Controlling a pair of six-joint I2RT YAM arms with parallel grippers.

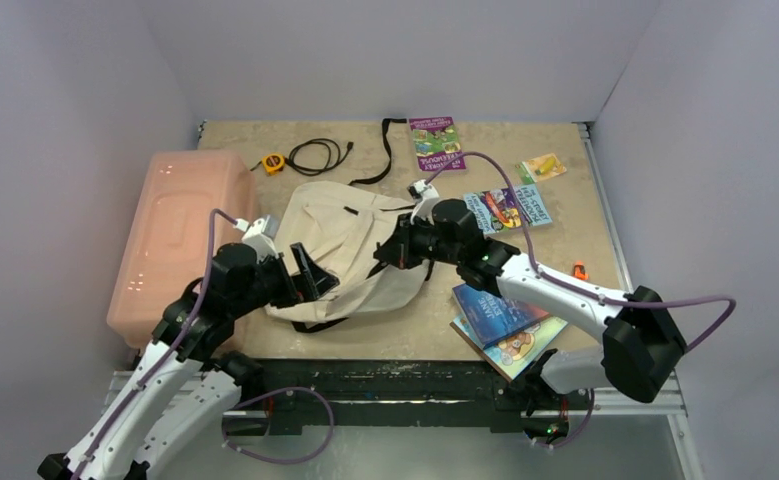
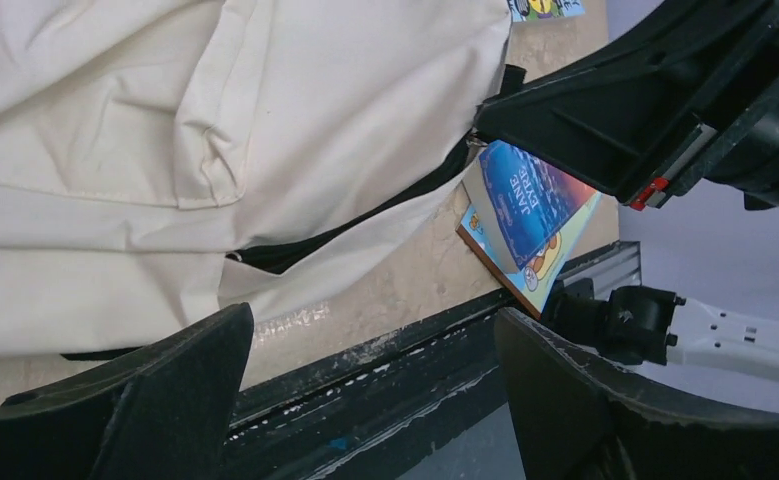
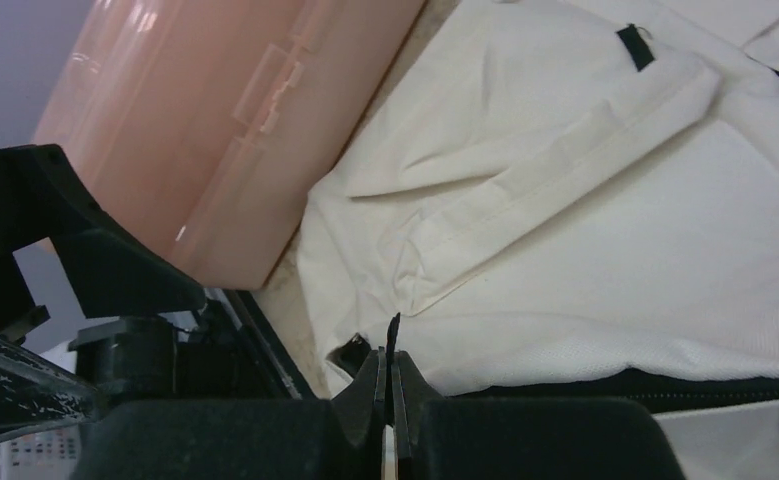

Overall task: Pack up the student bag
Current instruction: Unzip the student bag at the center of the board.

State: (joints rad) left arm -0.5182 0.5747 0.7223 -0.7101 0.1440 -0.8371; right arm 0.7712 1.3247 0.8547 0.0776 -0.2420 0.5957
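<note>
Left jaws (image 1: 315, 278) spread wide, holding nothing, at the near-left edge of the student bag (image 1: 337, 225). Right jaws (image 1: 379, 254) are pinched closed on its right side, by the black zipper trim. The bag is cream canvas, rumpled, lying mid-desk. Pink plastic bin (image 1: 180, 230) just left, picture books (image 1: 505, 320) right, tan desk (image 1: 585, 215), pale walls around.

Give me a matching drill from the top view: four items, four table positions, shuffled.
Items
1. student bag
2. pink bin
3. purple book
4. black cable

Positions
A. far side, next to the yellow tape measure
B. left edge
C. middle
D. far edge, about mid-width

Pairs: 1-C, 2-B, 3-D, 4-A
</note>
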